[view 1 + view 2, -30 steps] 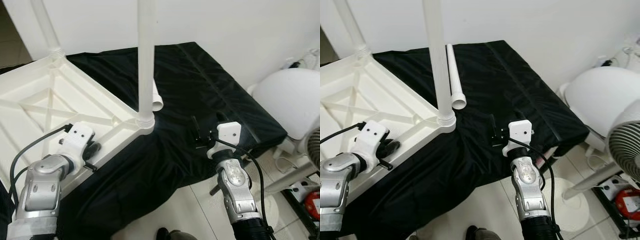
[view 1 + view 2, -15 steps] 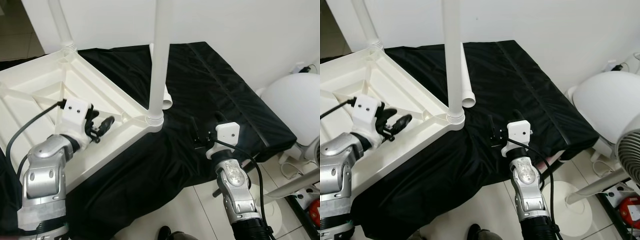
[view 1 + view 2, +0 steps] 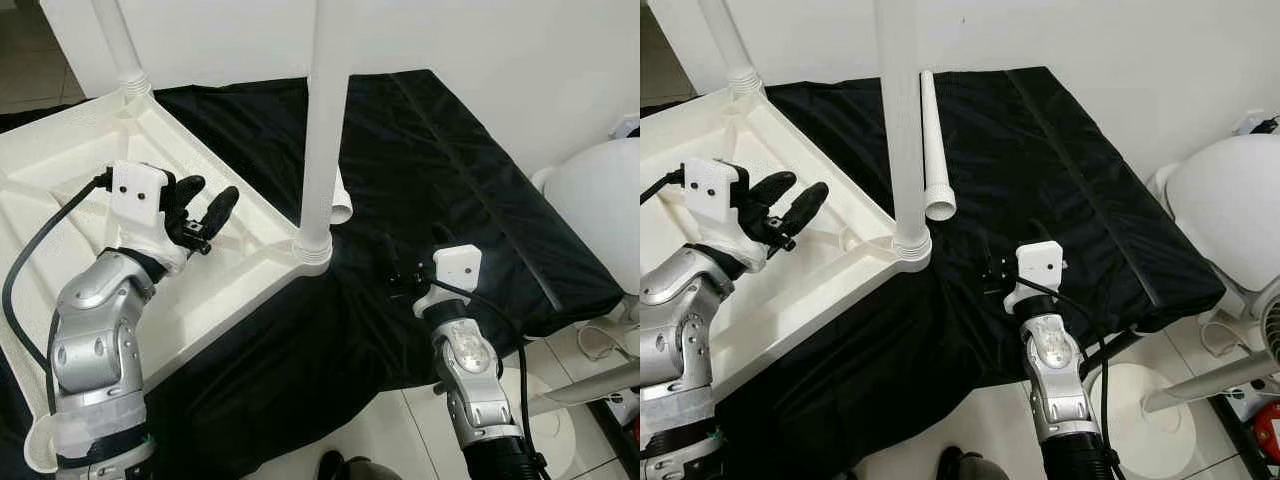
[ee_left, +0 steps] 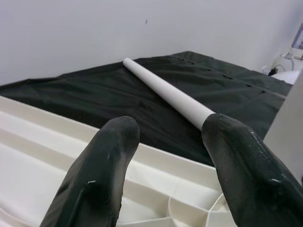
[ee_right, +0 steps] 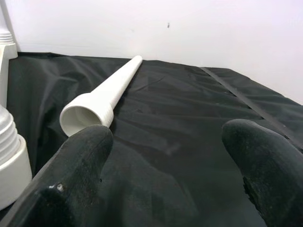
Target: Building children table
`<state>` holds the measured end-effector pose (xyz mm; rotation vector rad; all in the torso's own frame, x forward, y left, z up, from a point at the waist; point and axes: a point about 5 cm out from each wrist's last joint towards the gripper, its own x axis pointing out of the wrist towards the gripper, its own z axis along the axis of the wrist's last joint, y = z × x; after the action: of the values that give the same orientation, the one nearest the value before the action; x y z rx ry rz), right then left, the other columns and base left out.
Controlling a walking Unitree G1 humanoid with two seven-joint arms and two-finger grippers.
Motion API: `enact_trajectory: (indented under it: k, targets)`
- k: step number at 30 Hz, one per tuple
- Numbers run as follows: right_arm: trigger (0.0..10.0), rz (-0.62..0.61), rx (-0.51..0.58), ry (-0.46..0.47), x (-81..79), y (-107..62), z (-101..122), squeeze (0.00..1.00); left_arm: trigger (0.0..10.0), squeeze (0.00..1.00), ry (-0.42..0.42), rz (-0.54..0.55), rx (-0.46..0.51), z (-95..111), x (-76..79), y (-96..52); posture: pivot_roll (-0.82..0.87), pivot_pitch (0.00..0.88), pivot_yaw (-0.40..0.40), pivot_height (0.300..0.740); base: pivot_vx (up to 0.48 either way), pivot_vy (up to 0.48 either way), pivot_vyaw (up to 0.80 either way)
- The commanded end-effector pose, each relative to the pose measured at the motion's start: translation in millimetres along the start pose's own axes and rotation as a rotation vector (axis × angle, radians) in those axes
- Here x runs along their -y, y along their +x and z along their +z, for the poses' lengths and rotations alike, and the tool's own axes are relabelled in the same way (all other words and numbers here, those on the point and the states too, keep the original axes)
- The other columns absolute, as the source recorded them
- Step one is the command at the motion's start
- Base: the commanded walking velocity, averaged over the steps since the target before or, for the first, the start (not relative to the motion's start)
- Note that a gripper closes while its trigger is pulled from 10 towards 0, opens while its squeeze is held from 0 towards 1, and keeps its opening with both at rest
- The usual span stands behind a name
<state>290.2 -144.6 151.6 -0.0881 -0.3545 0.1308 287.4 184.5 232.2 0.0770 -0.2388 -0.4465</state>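
So here's where we're at, nearest stuff first. Our right gripper (image 3: 992, 272) hovers low over the black cloth sheet (image 3: 1060, 180) covering the work surface, fingers spread wide with nothing between them. Our left gripper (image 3: 205, 208) is up above the upside-down white plastic children's tabletop (image 3: 70, 190), fingers also apart and holding nothing, pointing toward the wall.

Leg count: we can see three white plastic tube legs. Two are already standing upright in the tabletop's corner sockets: the near corner leg (image 3: 322, 120), just beside our left gripper, and the far corner leg (image 3: 118, 45) back by the wall. The third, a loose white leg (image 3: 932, 140), lies flat on the black sheet just beyond the near corner, its wide open end facing us and its narrow end pointing at the wall. In the right wrist view that loose leg sits ahead, beyond the tip of the left finger.

Off to the right there's a white round fan (image 3: 1225, 210) on a stand, sitting on the tiled floor (image 3: 970, 420). White wall (image 3: 1090, 40) behind everything.
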Motion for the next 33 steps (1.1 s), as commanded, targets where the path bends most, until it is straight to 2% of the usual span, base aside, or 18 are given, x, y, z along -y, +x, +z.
enact_trajectory:
  k: [1, 8, 15, 21, 22, 25, 33]
  targets:
    - [10.0, -0.024, -0.017, 0.003, 2.2, -4.6, -3.5, 0.00, 10.0, 0.00, 0.018, 0.144, 0.012, 0.5, -5.6, -4.6, 0.11, 0.132, -0.043, 0.740, 0.000, 0.000, 0.00]
    - [10.0, -0.067, -0.015, 0.021, 2.8, -3.1, -1.2, 0.00, 10.0, 0.00, 0.052, 0.209, -0.044, -5.4, -16.7, -6.0, 0.11, 0.141, -0.043, 0.740, 0.000, 0.000, 0.00]
    - [10.0, -0.130, -0.018, 0.058, 4.8, -3.7, 2.1, 0.00, 10.0, 0.00, 0.066, 0.348, -0.068, -12.0, -35.7, -11.8, 0.11, 0.137, -0.048, 0.740, 0.000, 0.000, 0.00]
    - [10.0, -0.137, -0.031, 0.051, 5.9, -7.2, 0.5, 0.00, 10.0, 0.00, 0.066, 0.308, -0.072, -14.9, -28.6, -10.1, 0.11, 0.132, -0.051, 0.740, 0.000, 0.000, 0.00]
    - [10.0, -0.140, -0.041, 0.038, 8.4, -10.7, -1.0, 0.00, 10.0, 0.00, 0.071, 0.285, -0.085, -19.5, -20.6, -7.4, 0.10, 0.126, -0.049, 0.740, 0.000, 0.000, 0.00]
    - [10.0, -0.144, -0.048, 0.030, 10.8, -12.8, -1.9, 0.00, 10.0, 0.00, 0.063, 0.275, -0.095, -23.7, -15.9, -4.9, 0.09, 0.126, -0.051, 0.740, 0.000, 0.000, 0.00]
    - [10.0, -0.150, -0.060, 0.023, 14.0, -15.8, -2.3, 0.00, 10.0, 0.00, 0.046, 0.276, -0.100, -26.7, -14.2, -2.4, 0.09, 0.133, -0.054, 0.740, 0.000, -0.134, 0.00]
